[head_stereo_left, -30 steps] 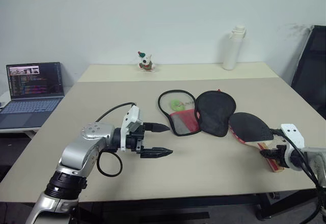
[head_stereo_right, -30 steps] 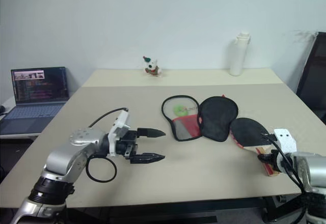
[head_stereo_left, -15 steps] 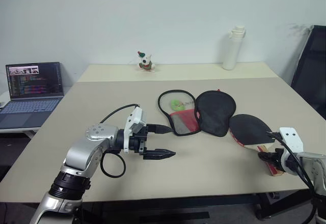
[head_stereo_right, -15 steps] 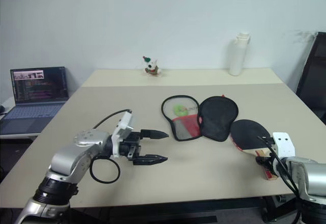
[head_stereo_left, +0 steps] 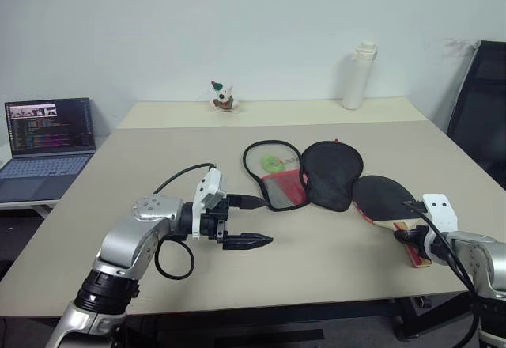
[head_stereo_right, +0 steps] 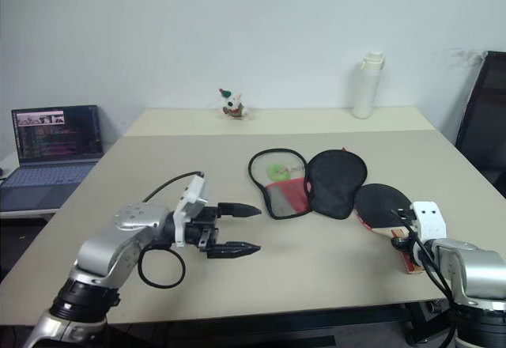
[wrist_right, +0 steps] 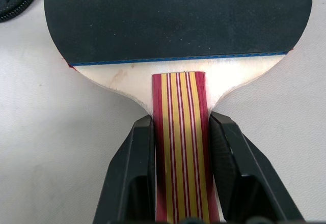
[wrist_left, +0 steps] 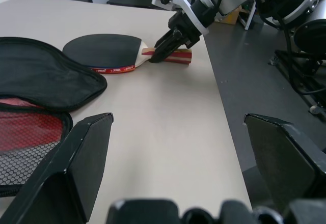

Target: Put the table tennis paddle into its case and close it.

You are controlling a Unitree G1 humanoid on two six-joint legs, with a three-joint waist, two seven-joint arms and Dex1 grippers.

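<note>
The table tennis paddle [head_stereo_left: 385, 198] lies flat near the table's right edge, black face up, its striped wood handle [wrist_right: 179, 132] pointing toward me. My right gripper [wrist_right: 181, 127] is shut on that handle, one black finger pressed against each side. The case [head_stereo_left: 332, 172] lies unzipped and spread open at mid-table, its black flap next to the paddle and the red mesh half [head_stereo_left: 278, 182] to the left. My left gripper [head_stereo_left: 265, 221] hovers open just left of the case, pointing toward it with nothing between its fingers.
A white bottle [head_stereo_left: 354, 77] and a small toy figure [head_stereo_left: 221, 95] stand at the table's far side. A laptop [head_stereo_left: 47, 126] sits on a low table at the left. A black chair [head_stereo_left: 478, 103] stands at the right. The table's front edge runs close to the paddle handle.
The whole picture has shifted slightly with the camera. My right gripper stays at the paddle's handle, and my left gripper stays open in the same spot.
</note>
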